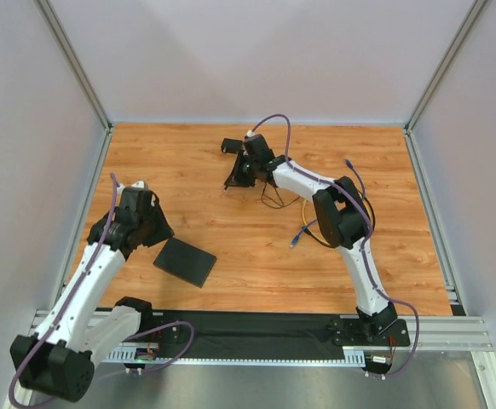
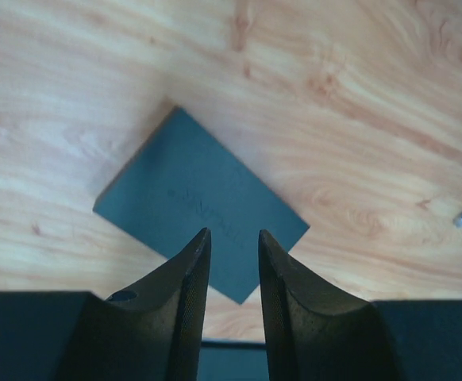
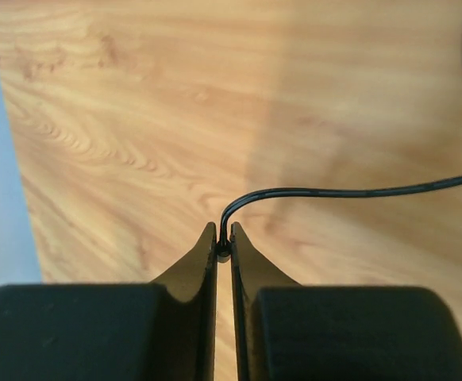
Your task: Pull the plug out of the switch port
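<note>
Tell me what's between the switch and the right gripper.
Nothing: only bare table separates the switch from the right gripper, clearest in the top view.
</note>
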`<state>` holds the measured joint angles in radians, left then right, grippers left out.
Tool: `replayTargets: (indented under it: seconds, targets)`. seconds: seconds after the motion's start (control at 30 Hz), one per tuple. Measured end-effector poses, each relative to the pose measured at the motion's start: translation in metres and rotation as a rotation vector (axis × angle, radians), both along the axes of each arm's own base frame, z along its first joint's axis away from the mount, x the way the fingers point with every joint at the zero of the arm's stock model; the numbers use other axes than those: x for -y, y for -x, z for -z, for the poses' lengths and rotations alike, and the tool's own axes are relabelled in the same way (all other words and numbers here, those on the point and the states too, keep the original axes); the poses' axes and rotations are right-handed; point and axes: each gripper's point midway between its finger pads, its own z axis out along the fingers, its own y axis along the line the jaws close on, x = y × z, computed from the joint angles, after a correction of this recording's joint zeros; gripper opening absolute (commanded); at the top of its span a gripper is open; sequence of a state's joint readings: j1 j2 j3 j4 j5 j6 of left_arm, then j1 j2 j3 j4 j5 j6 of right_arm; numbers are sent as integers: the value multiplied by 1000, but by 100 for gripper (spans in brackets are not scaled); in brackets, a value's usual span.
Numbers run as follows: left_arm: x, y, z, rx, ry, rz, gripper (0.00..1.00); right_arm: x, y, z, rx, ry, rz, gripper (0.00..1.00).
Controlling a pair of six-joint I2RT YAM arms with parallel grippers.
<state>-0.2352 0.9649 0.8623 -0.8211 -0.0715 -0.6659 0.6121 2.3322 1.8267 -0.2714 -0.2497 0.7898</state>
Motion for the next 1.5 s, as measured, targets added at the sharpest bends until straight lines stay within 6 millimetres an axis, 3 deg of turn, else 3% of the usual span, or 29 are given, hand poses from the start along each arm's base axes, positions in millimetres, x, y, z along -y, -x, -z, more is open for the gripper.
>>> replayTargets:
  seconds: [0.13, 0.2, 0.27, 0.43, 0.5, 0.63, 0.8, 0.9, 1.0, 1.5]
  targets:
    - [7, 32, 14, -27, 93, -21, 39, 36, -22, 2, 21, 60, -1, 20]
    - [11, 40, 18, -39, 134, -26, 39, 49, -32, 4, 27, 86, -4, 34]
    - [15, 47, 22, -57, 167, -33, 39, 55, -38, 6, 33, 103, -14, 47]
    - [19, 63, 25, -69, 232, -67, 39, 52, -24, 14, 39, 148, -78, 57]
    - [20, 69, 28, -72, 259, -90, 37, 53, -5, 21, 33, 197, -112, 59]
    - [21, 83, 49, -123, 306, -162, 31, 55, 65, 17, 5, 279, -228, 56]
    - [18, 102, 80, -177, 344, -257, 27, 24, 146, 0, 10, 244, -415, 50]
    - [17, 105, 85, -161, 375, -300, 27, 6, 176, 3, 7, 218, -495, 47]
    - [16, 104, 93, -169, 384, -328, 27, -3, 193, 7, -14, 195, -537, 44]
    - [4, 91, 128, -231, 275, -396, 28, -29, 225, 22, -117, 4, -581, 41]
